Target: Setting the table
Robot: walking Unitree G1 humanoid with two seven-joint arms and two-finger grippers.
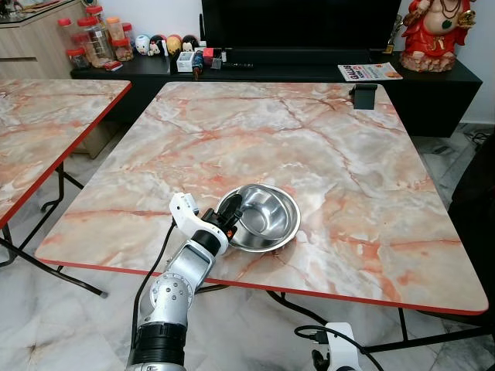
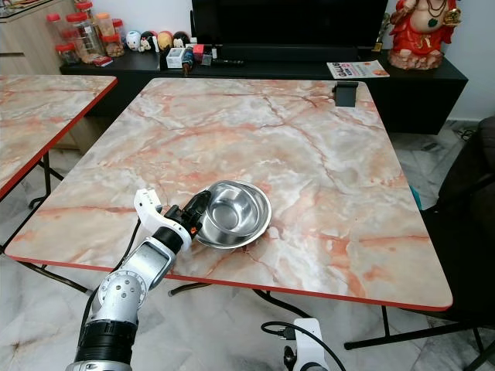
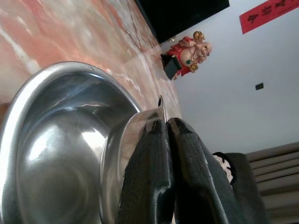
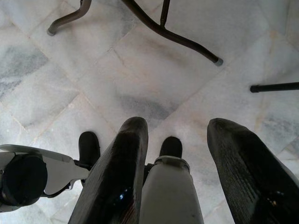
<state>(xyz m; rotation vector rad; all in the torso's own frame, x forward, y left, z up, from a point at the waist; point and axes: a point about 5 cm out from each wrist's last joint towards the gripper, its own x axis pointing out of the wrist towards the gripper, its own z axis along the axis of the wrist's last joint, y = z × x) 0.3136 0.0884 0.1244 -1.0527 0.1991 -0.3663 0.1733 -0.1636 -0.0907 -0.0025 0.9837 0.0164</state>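
Four cameras: a stereo head pair and one on each wrist.

The two eye views look forward and down from the robot's head across the marble tabletop toward the black TV console; both share the steel bowl near the tabletop's front edge. The left wrist view sits very close along its fingers at the bowl's rim, facing the red figurine on the console. The right wrist view points straight down past its fingers at the marble floor.

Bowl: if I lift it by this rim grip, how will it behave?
The bowl looks thin polished steel: probably light and rigid. Its glossy rim may slip between the left gripper fingers. Gripped at one edge, it will likely tilt.
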